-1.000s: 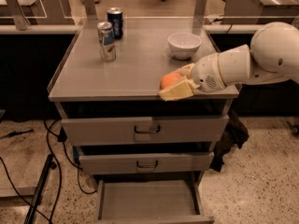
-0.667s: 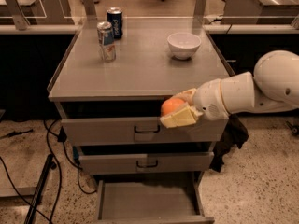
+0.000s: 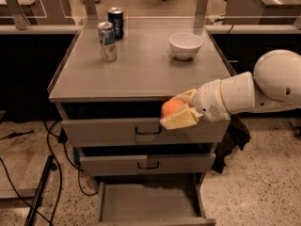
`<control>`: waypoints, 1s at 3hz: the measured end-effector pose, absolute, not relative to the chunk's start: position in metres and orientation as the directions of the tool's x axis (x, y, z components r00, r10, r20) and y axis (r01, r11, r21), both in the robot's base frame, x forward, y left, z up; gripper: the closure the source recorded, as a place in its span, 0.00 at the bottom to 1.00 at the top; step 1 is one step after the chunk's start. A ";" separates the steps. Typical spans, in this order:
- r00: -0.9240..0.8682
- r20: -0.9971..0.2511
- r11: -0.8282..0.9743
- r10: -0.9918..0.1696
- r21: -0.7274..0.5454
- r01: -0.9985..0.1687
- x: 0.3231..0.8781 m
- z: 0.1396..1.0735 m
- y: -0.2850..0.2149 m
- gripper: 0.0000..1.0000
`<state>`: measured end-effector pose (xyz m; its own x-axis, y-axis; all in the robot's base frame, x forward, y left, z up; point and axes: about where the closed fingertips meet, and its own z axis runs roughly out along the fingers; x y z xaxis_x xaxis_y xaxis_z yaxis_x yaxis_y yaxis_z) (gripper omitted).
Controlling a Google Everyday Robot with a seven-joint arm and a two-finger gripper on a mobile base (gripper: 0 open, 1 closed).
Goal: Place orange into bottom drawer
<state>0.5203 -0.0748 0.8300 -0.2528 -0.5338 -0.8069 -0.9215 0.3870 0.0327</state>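
My gripper [image 3: 178, 110] is shut on the orange [image 3: 170, 107], a round bright orange fruit held between its cream fingers [image 3: 178, 119]. It hangs in front of the cabinet, just below the top's front edge and level with the top drawer's front. The white arm [image 3: 244, 91] reaches in from the right. The bottom drawer [image 3: 149, 202] is pulled out at the foot of the cabinet, a shallow grey tray with nothing in it. It lies well below the orange.
The cabinet top [image 3: 141, 65] holds a white bowl [image 3: 185, 45] at the back right and two drink cans [image 3: 107, 40] [image 3: 115, 22] at the back left. Two upper drawers [image 3: 146, 130] [image 3: 146, 164] with dark handles are slightly open. Cables lie on the floor [image 3: 47, 182] at left.
My gripper has carried the orange off the cabinet top, forward and down over the front edge, to the level of the top drawer.
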 end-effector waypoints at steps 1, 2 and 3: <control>-0.211 -0.778 0.357 -0.592 -0.019 -0.934 0.490 0.796 -0.090 1.00; -0.204 -0.771 0.360 -0.603 -0.035 -0.932 0.466 0.749 -0.106 1.00; -0.201 -0.789 0.356 -0.580 -0.024 -0.934 0.456 0.691 -0.113 1.00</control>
